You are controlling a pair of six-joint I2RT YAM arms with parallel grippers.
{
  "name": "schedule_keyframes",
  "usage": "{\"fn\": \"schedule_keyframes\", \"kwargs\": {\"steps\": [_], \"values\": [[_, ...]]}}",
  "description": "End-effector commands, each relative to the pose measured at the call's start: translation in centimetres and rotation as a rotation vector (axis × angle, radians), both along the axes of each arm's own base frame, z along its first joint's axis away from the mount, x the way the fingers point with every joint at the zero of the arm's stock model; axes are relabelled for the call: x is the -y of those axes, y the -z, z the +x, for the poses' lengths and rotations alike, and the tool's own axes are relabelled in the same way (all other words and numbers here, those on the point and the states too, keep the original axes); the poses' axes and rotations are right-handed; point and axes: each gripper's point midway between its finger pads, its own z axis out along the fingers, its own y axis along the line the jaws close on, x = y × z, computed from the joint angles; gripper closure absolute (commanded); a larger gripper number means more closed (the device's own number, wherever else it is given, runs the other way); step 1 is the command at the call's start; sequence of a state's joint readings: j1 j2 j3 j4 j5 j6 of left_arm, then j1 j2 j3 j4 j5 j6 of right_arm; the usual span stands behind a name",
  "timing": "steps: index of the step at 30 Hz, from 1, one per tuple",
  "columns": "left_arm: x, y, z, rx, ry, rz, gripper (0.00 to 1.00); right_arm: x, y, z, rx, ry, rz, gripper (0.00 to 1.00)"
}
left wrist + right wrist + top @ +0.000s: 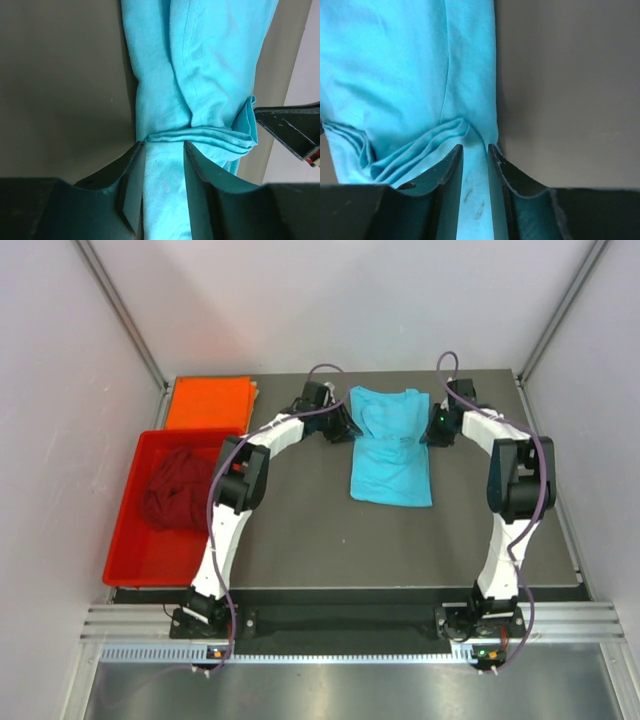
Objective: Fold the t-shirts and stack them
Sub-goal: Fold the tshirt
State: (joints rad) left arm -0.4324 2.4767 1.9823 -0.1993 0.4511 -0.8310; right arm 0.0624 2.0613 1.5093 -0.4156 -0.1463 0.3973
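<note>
The turquoise-blue t-shirt (390,445) lies partly folded at the back middle of the table, with a bunched fold across its far part (210,135). At the shirt's left edge my left gripper (345,425) (164,145) has its jaws parted, and cloth lies loosely between them. On the right edge my right gripper (432,425) (475,147) stands slightly open around a narrow strip of that t-shirt (395,75). The orange t-shirt (207,403) lies folded flat at the back left. The maroon t-shirt (178,490) sits crumpled in the tray.
A red plastic tray (125,530) stands along the table's left side. White walls close in the back and both sides. One finger of the right gripper (292,132) shows across the shirt in the left wrist view.
</note>
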Motion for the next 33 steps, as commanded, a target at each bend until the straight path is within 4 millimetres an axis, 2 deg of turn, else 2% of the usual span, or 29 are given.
{"fn": "schedule_keyframes", "kwargs": {"steps": [1, 2, 3, 4, 5, 6, 7, 9, 10, 12, 13, 16, 20, 22, 24, 25, 29, 30, 33], "values": [[-0.1, -7.0, -1.0, 0.096, 0.051, -0.041, 0.58, -0.1, -6.1, -0.8, 0.096, -0.023, 0.026, 0.71], [-0.4, -9.0, -1.8, 0.134, 0.071, -0.045, 0.55, -0.3, -6.4, -1.6, 0.083, -0.039, 0.035, 0.68], [-0.5, -9.3, -2.7, 0.137, 0.086, -0.046, 0.54, -0.1, -6.5, -3.0, 0.064, -0.046, 0.045, 0.67], [-1.2, -8.9, -4.8, 0.114, 0.099, -0.037, 0.54, -0.5, -6.4, -4.2, 0.045, -0.075, 0.073, 0.64], [-1.5, -8.7, -5.6, 0.128, 0.116, -0.036, 0.53, -0.6, -6.3, -5.1, 0.037, -0.086, 0.088, 0.64], [-1.7, -8.5, -6.7, 0.123, 0.130, -0.037, 0.53, -0.5, -5.8, -6.9, 0.014, -0.091, 0.105, 0.63], [-2.4, -7.4, -8.8, 0.094, 0.139, -0.024, 0.53, -0.7, -5.7, -7.7, 0.010, -0.105, 0.127, 0.63], [-2.8, -7.1, -10.3, 0.114, 0.161, -0.017, 0.52, -0.6, -4.9, -10.0, -0.020, -0.109, 0.140, 0.61], [-3.1, -6.4, -12.1, 0.102, 0.178, -0.010, 0.52, -0.7, -4.7, -10.6, -0.024, -0.116, 0.152, 0.61], [-3.0, -5.9, -13.4, 0.120, 0.199, -0.012, 0.52, -0.8, -3.9, -12.4, -0.052, -0.116, 0.159, 0.60], [-3.5, -4.8, -14.7, 0.095, 0.206, -0.003, 0.52, -0.8, -3.6, -13.0, -0.062, -0.115, 0.164, 0.60], [-3.8, -3.3, -16.4, 0.094, 0.215, 0.000, 0.53, -0.8, -2.4, -14.9, -0.103, -0.100, 0.169, 0.61], [-3.8, -1.8, -18.1, 0.100, 0.243, 0.017, 0.55, 0.0, -0.5, -17.0, -0.158, -0.056, 0.134, 0.62], [-3.2, -1.2, -19.0, 0.103, 0.265, 0.021, 0.56, 0.4, 0.5, -17.9, -0.178, -0.028, 0.116, 0.63], [-2.8, -1.0, -18.8, 0.126, 0.263, 0.024, 0.57, 0.3, 1.2, -18.7, -0.185, -0.022, 0.123, 0.63], [-2.4, -0.6, -19.3, 0.122, 0.275, 0.024, 0.57, 0.3, 1.3, -18.5, -0.171, -0.023, 0.126, 0.63], [-2.0, 0.2, -19.0, 0.142, 0.276, 0.026, 0.57, 0.5, 2.1, -18.6, -0.177, -0.029, 0.110, 0.63], [-1.9, 0.6, -18.9, 0.139, 0.273, 0.034, 0.57, 1.6, 2.3, -18.3, -0.176, 0.003, 0.105, 0.63], [-2.0, 1.2, -18.8, 0.140, 0.276, 0.050, 0.58, 1.7, 2.6, -18.2, -0.175, 0.003, 0.102, 0.63]]}}
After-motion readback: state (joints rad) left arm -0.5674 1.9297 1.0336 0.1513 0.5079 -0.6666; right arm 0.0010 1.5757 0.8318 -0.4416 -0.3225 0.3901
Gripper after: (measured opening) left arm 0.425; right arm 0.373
